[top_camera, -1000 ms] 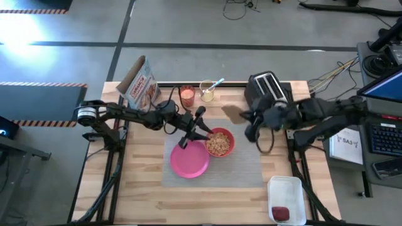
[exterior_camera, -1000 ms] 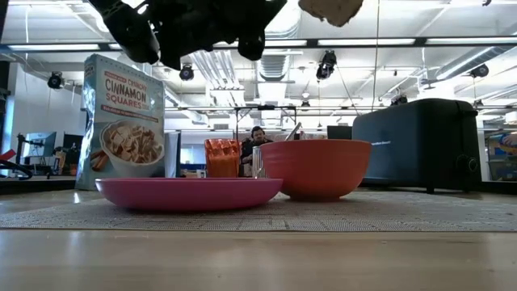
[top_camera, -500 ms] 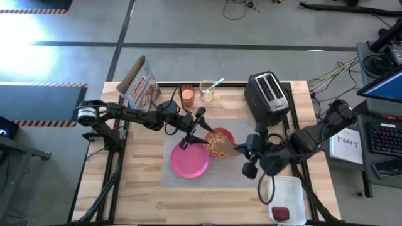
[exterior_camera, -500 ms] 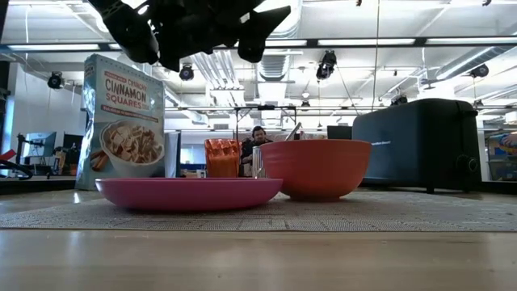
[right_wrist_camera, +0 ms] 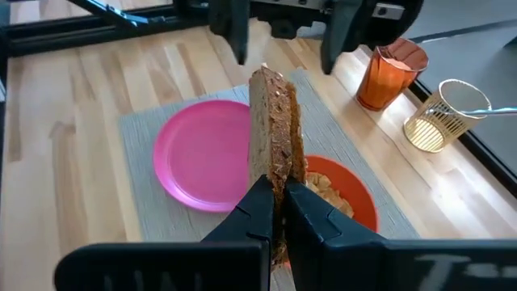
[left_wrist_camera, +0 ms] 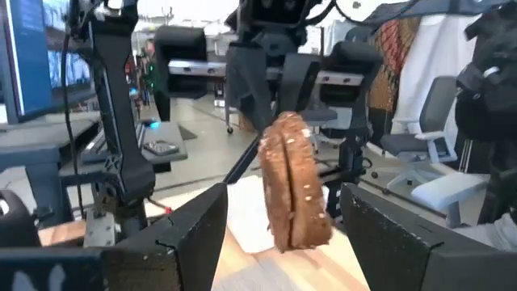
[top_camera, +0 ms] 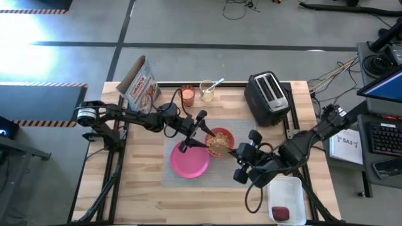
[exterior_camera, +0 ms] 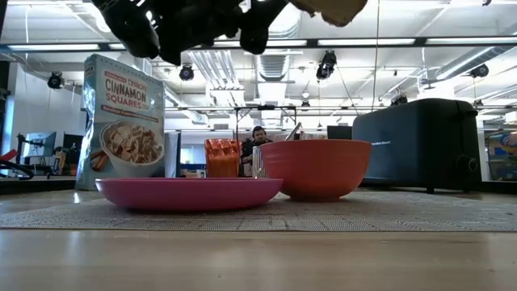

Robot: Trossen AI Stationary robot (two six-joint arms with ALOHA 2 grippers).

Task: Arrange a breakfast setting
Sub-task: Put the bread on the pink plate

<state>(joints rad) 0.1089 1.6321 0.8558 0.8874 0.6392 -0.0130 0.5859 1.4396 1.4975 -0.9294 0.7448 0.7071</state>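
My right gripper (right_wrist_camera: pixel 276 194) is shut on a brown toast slice (right_wrist_camera: pixel 273 137), which hangs above the orange-red bowl (top_camera: pixel 221 139) of cereal. The bowl and a round pink plate (top_camera: pixel 190 161) sit on the grey mat (top_camera: pixel 251 172). My left gripper (top_camera: pixel 198 132) stands open, level, just left of the bowl. In the left wrist view the toast slice (left_wrist_camera: pixel 294 186) shows edge-on ahead of its spread fingers, apart from both. The small orange cup (top_camera: pixel 186 95) and a mesh cup holding the spoon (top_camera: pixel 214 85) stand at the far edge. My right gripper pinches the toast slice's upper edge between its two fingers, one on each flat face. The fingers come slanting down from the table's near right. The slice hangs on edge below the fingers, lifted clear over the bowl.
A black toaster (top_camera: pixel 269 95) stands at the far right and a cereal box (top_camera: pixel 141 85) at the far left. A white tray (top_camera: pixel 287 199) at the near right corner holds the red apple (top_camera: pixel 280 213). Bare wood lies along the near edge.
My right gripper has carried the toast slice from beside the toaster toward the table's near and left, lower, to above the bowl in front of my left gripper. My left gripper's fingers have spread wider while that arm stayed in place.
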